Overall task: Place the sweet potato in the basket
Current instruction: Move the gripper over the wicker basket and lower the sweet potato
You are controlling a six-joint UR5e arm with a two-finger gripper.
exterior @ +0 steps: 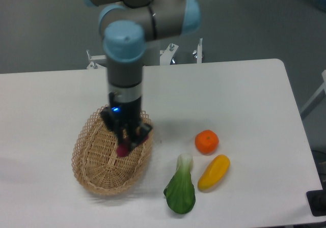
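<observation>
White tabletop (244,90) carries our wicker basket (89,164), an orange (207,141), a yellow pepper (214,171) and a bok choy (181,189). Our gripper (127,142) hangs over the basket, clamped on the sweet potato (123,149).

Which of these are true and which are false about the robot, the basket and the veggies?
1. The gripper holds the sweet potato over the basket. True.
2. The orange is inside the basket. False: it sits on the table, right of the basket.
3. The yellow pepper lies beside the bok choy. True.
4. The jaws are empty. False: they are closed on the sweet potato.
</observation>
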